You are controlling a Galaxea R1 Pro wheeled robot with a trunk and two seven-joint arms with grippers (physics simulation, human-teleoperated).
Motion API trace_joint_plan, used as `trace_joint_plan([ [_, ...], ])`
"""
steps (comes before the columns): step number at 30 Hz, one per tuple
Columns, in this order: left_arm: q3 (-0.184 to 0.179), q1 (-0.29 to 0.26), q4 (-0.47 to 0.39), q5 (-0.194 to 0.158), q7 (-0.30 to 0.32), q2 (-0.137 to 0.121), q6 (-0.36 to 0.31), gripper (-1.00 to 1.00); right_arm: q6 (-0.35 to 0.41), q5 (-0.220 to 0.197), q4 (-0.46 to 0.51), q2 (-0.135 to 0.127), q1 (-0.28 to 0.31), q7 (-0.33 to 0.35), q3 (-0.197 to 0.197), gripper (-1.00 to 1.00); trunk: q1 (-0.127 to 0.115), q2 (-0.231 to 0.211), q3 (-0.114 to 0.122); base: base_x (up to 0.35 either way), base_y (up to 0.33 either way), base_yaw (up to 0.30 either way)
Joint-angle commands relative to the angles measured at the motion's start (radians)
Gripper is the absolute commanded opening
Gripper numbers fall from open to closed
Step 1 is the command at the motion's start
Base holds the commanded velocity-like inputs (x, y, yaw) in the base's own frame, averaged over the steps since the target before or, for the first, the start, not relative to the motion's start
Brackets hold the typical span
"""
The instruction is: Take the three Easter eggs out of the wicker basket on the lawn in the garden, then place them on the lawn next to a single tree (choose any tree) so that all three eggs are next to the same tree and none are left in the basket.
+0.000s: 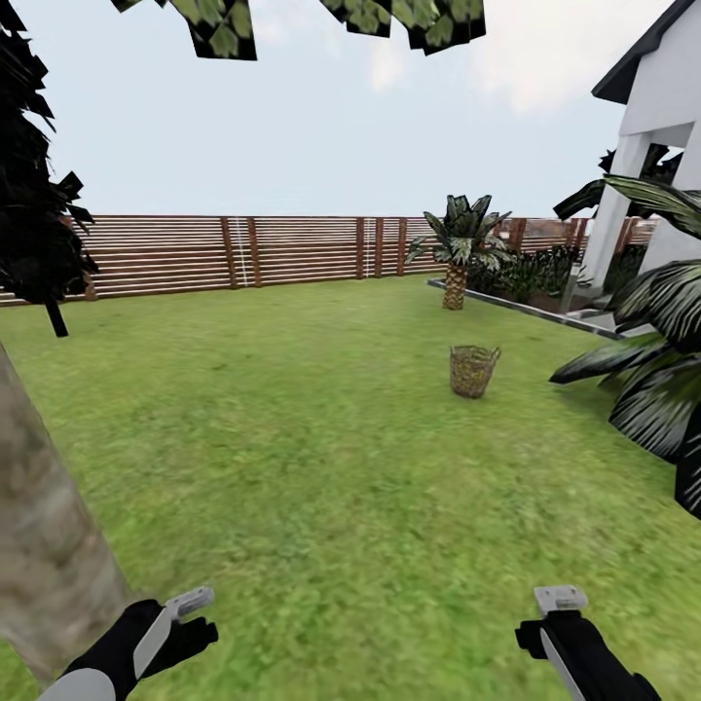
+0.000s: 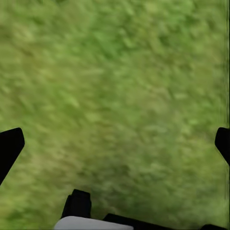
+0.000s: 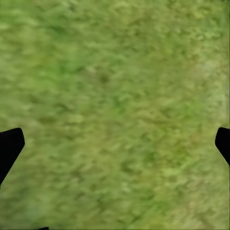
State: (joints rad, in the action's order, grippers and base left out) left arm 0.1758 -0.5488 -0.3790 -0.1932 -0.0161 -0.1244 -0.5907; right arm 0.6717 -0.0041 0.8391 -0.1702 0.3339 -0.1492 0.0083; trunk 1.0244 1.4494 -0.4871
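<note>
Head view shows you a tree (image 1: 44, 545) trunk at far left, both grippers low over the lawn (image 1: 321, 467), the basket (image 1: 474, 370) well ahead right. Left gripper (image 2: 115, 143) and right gripper (image 3: 115, 143) are spread, holding nothing.

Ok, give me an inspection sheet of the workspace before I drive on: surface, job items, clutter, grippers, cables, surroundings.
Surface: lawn, flat mottled grass under both arms.
Job's things: basket upright on the grass ahead, right of centre; eggs too small to tell from here; tree trunk close at the left.
Clutter: nothing seen.
Grippers: left gripper and right gripper both open, empty, over bare grass.
Cables: nothing seen.
Surroundings: fence at the back, palm beyond the basket, house at the right, palm fronds at the right edge.
</note>
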Motion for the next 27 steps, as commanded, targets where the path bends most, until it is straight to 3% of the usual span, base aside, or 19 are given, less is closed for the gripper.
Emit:
trace_joint_plan([
  [1,0.005,0.0,-0.002,-0.005,-0.002,0.003,-0.006,1.0,0.005,-0.001,0.001,0.0,0.0,-0.003,0.001,1.0,0.001,0.001,-0.001,0.324,-0.094,0.0],
  [15,0.005,0.0,-0.001,-0.006,-0.001,0.006,-0.004,1.0,0.002,0.007,0.002,0.006,0.0,-0.003,0.006,1.0,0.001,0.001,-0.001,0.329,-0.036,-0.187],
  [27,0.006,0.0,-0.001,-0.006,-0.001,0.006,-0.004,1.0,0.0,0.004,0.002,0.005,0.0,-0.003,0.004,1.0,0.001,0.001,-0.001,0.331,0.0,-0.015],
])
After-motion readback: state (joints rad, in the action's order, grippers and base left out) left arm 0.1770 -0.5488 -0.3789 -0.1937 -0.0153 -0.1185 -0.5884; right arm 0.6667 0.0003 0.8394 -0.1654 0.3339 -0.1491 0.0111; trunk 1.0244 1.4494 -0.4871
